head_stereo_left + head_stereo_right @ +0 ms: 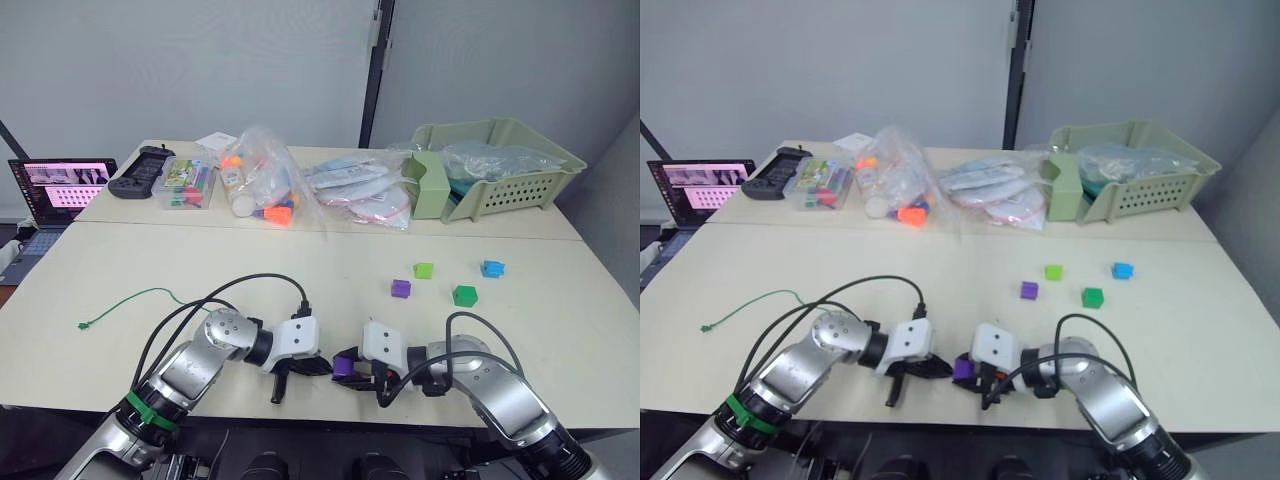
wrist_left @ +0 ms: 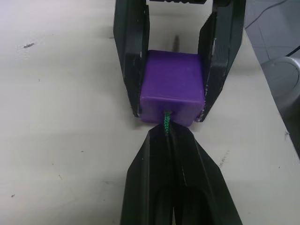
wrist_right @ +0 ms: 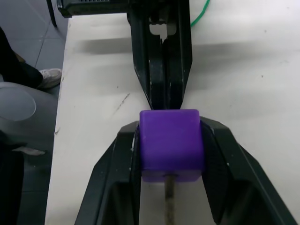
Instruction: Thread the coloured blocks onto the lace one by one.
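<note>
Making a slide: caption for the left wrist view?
Left gripper feeds the green lace into a purple block clamped by the right gripper.

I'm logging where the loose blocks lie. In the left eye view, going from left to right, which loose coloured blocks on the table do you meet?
Purple block → lime green block → dark green block → blue block.

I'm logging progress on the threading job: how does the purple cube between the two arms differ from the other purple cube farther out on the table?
The purple plastic cube near the table's front edge is clamped in the right pincer; the other purple cube lies free on the table. The held cube has the thin green lace entering its hole, pushed by the left pincer, and the stiff tip pokes out its far side; the free cube has no lace. Both look alike in colour and shape.
</note>
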You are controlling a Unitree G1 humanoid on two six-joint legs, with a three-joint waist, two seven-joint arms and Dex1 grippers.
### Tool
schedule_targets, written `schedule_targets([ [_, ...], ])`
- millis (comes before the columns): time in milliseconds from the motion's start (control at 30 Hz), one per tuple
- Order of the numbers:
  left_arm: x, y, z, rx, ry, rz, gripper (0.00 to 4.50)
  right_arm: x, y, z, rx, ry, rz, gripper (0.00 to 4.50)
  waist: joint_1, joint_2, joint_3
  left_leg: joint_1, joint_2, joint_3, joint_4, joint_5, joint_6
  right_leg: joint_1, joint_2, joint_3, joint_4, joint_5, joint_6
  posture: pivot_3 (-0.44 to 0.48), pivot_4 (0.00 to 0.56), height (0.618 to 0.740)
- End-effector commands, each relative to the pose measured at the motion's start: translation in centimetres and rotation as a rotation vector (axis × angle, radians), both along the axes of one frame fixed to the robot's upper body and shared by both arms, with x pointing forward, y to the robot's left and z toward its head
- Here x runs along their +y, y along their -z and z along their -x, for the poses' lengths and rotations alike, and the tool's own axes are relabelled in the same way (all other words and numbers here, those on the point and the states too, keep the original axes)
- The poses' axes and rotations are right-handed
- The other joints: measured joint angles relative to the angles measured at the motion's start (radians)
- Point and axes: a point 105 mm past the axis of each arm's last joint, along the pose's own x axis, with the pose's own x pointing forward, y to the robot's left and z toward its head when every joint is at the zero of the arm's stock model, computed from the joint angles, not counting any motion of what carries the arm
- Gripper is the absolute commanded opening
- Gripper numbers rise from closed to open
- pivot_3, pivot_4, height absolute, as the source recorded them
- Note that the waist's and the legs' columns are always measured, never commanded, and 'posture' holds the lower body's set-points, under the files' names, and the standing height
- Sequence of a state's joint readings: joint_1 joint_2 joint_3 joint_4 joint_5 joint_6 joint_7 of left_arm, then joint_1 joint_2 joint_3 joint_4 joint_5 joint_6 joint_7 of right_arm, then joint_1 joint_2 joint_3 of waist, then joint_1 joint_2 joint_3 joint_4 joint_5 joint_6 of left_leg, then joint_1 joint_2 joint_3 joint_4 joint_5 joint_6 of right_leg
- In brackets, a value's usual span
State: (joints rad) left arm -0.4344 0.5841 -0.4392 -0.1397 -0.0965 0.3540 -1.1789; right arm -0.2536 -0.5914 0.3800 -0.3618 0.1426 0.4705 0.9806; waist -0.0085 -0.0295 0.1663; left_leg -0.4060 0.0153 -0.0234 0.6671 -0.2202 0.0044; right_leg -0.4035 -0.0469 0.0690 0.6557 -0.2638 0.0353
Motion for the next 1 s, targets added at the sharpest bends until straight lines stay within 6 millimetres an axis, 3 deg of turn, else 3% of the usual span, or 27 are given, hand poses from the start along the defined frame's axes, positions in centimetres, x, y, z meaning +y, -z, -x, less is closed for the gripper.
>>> schedule_targets([
  [33, -0.9, -0.5, 0.1, -0.009, 0.023, 0.0, 0.02, 0.2, 0.1, 0.4, 0.015, -0.017, 0.001, 1.18, 0.0, 0.0, 0.0, 0.0, 0.0, 0.0, 0.0, 0.0, 0.0, 0.0, 0.0, 0.0, 0.0, 0.0, 0.0, 0.0, 0.15, 0.74],
  [167, -0.3, -0.5, -0.2, -0.002, -0.008, -0.039, 0.02, 0.1, 0.2, 0.3, 0.026, -0.013, 0.004, 1.18, 0.0, 0.0, 0.0, 0.0, 0.0, 0.0, 0.0, 0.0, 0.0, 0.001, 0.0, 0.0, 0.0, 0.0, 0.0, 0.0, 0.15, 0.74],
  [200, -0.3, -0.7, -0.3, -0.006, -0.01, -0.038, 0.58, 0.1, 0.3, 0.3, 0.031, -0.01, 0.004, 1.18, -0.001, 0.0, 0.0, 0.001, 0.0, 0.0, 0.0, 0.0, 0.0, 0.001, 0.0, 0.0, 0.0, 0.0, 0.0, 0.0, 0.15, 0.74],
  [233, -0.2, -1.1, -0.2, 0.027, -0.013, -0.023, 0.81, 0.1, 0.2, 0.1, 0.023, 0.006, -0.005, 1.18, -0.001, 0.0, 0.0, 0.001, 0.0, 0.0, 0.0, 0.0, 0.0, 0.001, 0.0, 0.0, 0.0, 0.0, 0.0, 0.0, 0.15, 0.74],
  [267, -0.2, -1.4, -0.1, 0.053, -0.014, -0.013, 1.14, 0.1, 0.1, -0.1, 0.017, 0.017, -0.011, 2.2, -0.001, 0.0, 0.0, 0.001, 0.0, 0.0, 0.0, 0.0, 0.0, 0.001, 0.0, 0.0, 0.0, 0.0, 0.0, 0.0, 0.15, 0.74],
  [433, 0.5, -1.9, 0.5, 0.068, 0.016, -0.041, 2.88, -0.3, -0.7, -0.2, 0.031, 0.044, -0.042, 3.96, -0.006, 0.0, 0.0, 0.0, 0.0, 0.0, 0.0, 0.0, 0.0, -0.001, 0.0, 0.0, 0.001, 0.0, 0.0, 0.0, 0.15, 0.74],
  [500, 0.7, -2.0, 0.4, 0.032, 0.023, -0.064, 3.47, -1.2, -1.1, 0.1, 0.036, 0.06, -0.035, 4.49, -0.006, 0.0, 0.0, 0.0, 0.001, 0.0, 0.0, 0.0, 0.0, -0.001, 0.001, 0.0, 0.001, 0.0, 0.0, 0.0, 0.15, 0.74],
  [600, 0.1, -1.8, -0.1, 0.004, 0.012, -0.071, 4.48, -2.9, -1.3, 0.7, 0.033, 0.082, -0.007, 4.5, 0.003, 0.0, 0.0, -0.001, 0.0, -0.001, 0.0, 0.0, 0.0, 0.0, 0.0, 0.0, 0.0, 0.0, 0.0, 0.0, 0.15, 0.74],
  [767, -1.8, -1.3, -0.1, -0.02, 0.027, -0.043, 4.48, -4.4, -1.0, 0.8, 0.024, 0.108, 0.028, 4.5, -0.002, 0.0, 0.0, -0.001, 0.0, 0.0, 0.0, 0.0, 0.0, 0.0, 0.0, 0.0, -0.001, 0.0, 0.0, 0.0, 0.15, 0.74],
  [1000, -2.6, -0.5, 0.0, 0.019, 0.029, -0.045, 4.48, -3.9, -0.8, 0.0, 0.003, 0.112, 0.024, 4.5, -0.008, 0.0, 0.0, -0.001, 0.001, 0.0, 0.0, 0.0, 0.0, -0.001, 0.002, 0.001, 0.0, 0.0, 0.0, 0.0, 0.15, 0.74],
])
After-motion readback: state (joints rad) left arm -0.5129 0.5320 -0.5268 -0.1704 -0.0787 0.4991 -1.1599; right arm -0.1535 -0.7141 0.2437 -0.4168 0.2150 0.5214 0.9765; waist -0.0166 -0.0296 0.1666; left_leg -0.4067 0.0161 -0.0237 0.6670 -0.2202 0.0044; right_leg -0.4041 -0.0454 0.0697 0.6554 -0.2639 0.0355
